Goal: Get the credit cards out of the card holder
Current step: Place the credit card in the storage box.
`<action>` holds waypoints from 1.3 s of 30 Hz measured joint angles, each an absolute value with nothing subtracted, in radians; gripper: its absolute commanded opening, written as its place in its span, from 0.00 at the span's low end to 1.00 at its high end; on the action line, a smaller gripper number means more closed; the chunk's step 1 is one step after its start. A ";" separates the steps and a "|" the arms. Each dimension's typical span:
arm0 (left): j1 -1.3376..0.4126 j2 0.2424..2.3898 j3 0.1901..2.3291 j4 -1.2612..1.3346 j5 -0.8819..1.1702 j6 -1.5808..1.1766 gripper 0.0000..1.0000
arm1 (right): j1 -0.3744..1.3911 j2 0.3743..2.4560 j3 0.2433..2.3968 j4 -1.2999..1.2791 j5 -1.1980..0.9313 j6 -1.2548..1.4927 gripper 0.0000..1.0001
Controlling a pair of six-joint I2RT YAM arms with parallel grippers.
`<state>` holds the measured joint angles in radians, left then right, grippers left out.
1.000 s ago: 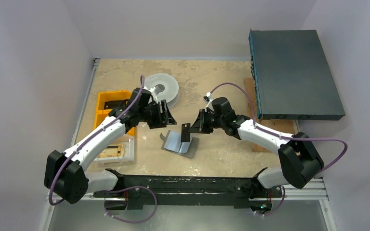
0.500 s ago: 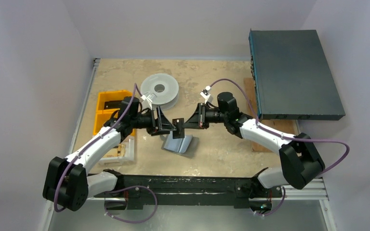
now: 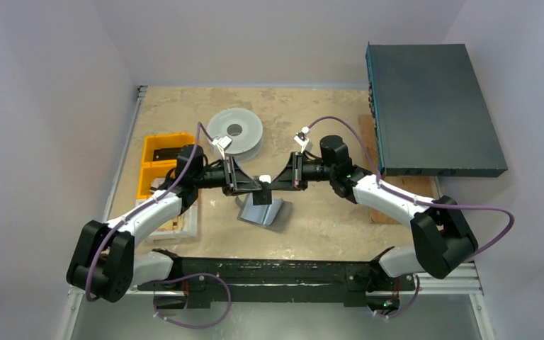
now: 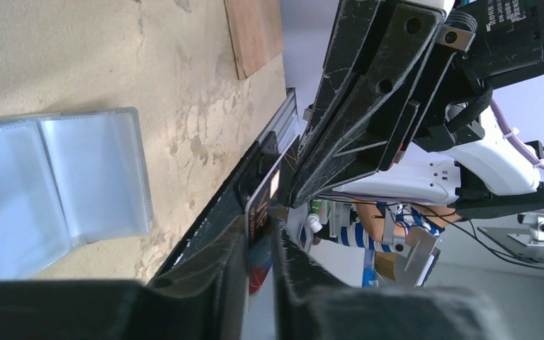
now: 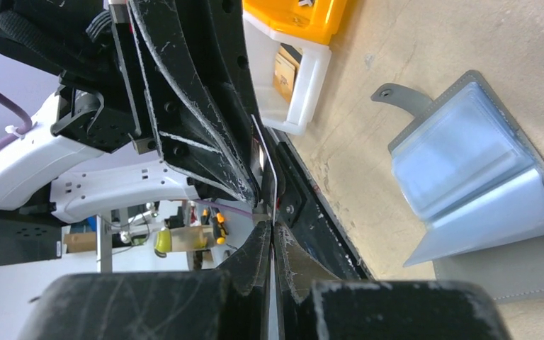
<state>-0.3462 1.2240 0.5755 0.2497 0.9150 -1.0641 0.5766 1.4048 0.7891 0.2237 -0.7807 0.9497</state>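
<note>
The slate-grey card holder (image 3: 262,211) lies open on the table, its clear sleeves showing in the left wrist view (image 4: 57,184) and the right wrist view (image 5: 474,184). Above it my two grippers meet tip to tip. My right gripper (image 3: 270,185) is shut on a dark credit card (image 3: 263,180), seen edge-on between its fingers (image 5: 270,225). My left gripper (image 3: 257,188) has its jaws around the card's other end (image 4: 258,212). The card rests against one finger, with a narrow gap to the other, in the left wrist view (image 4: 260,222).
A pale grey round spool (image 3: 235,131) stands behind the left gripper. Yellow bins (image 3: 159,159) and a clear bin (image 3: 177,219) sit at the left. A large dark box (image 3: 432,106) and a wooden board (image 3: 397,188) are at the right.
My right gripper lifted the card from the holder and held it level. My left gripper swung right and now straddles the card's free end.
</note>
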 measured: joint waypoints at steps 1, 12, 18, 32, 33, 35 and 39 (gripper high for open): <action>-0.346 1.231 0.574 0.258 0.917 -1.071 0.00 | 0.577 1.405 0.789 0.221 -0.780 0.948 0.00; -0.345 1.224 0.659 0.074 0.863 -1.017 0.00 | 0.576 1.406 0.885 0.016 -0.682 0.834 0.79; -0.342 1.176 0.859 -0.300 0.630 -0.879 0.00 | 0.576 1.370 0.923 -0.175 -0.516 0.767 0.94; -0.326 1.175 1.136 -0.788 0.220 -0.826 0.00 | 0.573 1.439 1.333 -0.711 -0.118 0.649 0.99; -0.321 1.175 1.150 -0.811 0.203 -0.826 0.00 | 0.570 1.462 1.380 -0.741 -0.102 0.643 0.99; -0.311 1.174 1.168 -0.850 0.175 -0.825 0.00 | 0.564 1.507 1.463 -0.785 -0.072 0.630 0.99; -0.270 1.174 1.192 -0.925 0.136 -0.822 0.00 | 0.540 1.604 1.593 -0.847 -0.059 0.604 0.99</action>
<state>-0.2699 1.1736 1.1923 -0.9245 0.1364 -0.8219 0.5404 1.6043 1.5929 -0.8474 -0.0589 0.6041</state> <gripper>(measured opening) 0.006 0.987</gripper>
